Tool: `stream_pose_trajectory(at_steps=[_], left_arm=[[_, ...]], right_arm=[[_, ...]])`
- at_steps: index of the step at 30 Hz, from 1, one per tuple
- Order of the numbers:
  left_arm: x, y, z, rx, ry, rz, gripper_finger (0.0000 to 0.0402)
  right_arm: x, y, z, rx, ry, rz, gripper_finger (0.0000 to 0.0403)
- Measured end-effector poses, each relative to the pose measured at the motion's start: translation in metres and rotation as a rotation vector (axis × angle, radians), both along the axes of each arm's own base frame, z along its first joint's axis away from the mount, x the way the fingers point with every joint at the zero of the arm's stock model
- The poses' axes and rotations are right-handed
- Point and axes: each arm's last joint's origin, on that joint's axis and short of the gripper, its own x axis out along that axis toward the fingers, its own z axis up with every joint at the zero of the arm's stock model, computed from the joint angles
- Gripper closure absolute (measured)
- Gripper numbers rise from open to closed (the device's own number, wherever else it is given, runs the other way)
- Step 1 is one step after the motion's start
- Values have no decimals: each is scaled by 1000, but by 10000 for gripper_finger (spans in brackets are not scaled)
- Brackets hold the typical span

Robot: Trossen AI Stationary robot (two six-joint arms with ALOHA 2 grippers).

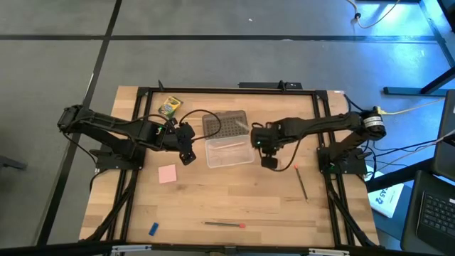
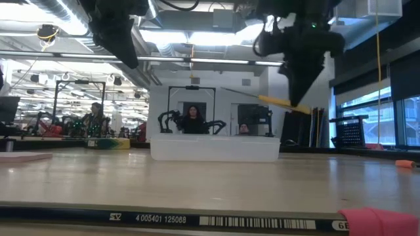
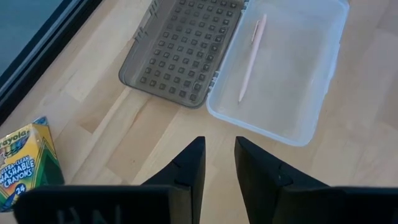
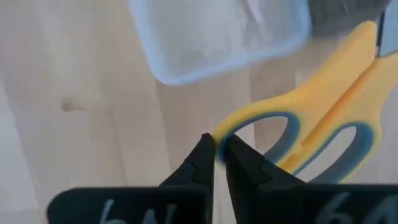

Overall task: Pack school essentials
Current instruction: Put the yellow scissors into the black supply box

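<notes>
Your right end effector pinches the scissors by one thin handle loop; they are stiff, light, slippery, and may swing above the case.

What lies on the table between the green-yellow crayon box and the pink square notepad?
In the high view, the left gripper and its dark arm cross that stretch between the green-yellow crayon box and the pink square notepad; nothing else shows there.

the yellow-handled scissors hang in the air, pinched at one loop. the crayon box, pink notepad, blue eraser and two pencils lie apart on the wood.
</notes>
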Motion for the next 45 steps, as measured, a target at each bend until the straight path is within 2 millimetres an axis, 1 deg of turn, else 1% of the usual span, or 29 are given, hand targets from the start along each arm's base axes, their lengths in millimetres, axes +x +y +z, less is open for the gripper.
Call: stream_pose_trajectory(at_steps=[2,9,16,20,24,28,45], left_arm=[[0,0,0,-21,-5,8,321],[0,-5,0,-48,-9,-1,321],[-1,-11,0,-52,-11,-24,321],[-2,-14,0,-54,-12,-33,321],[-2,-14,-1,-57,-14,-31,321],[-2,-14,-1,-66,-20,-17,321],[-2,-14,-1,-66,-20,-17,321]], right_arm=[[8,4,-2,-15,-10,77,377],[30,14,-19,-65,8,310,377],[48,22,-26,-90,-15,447,379],[57,25,-34,-51,-51,472,377],[61,23,-47,-54,-13,484,378],[61,19,-54,-47,26,473,375],[62,5,-55,10,10,442,371]])
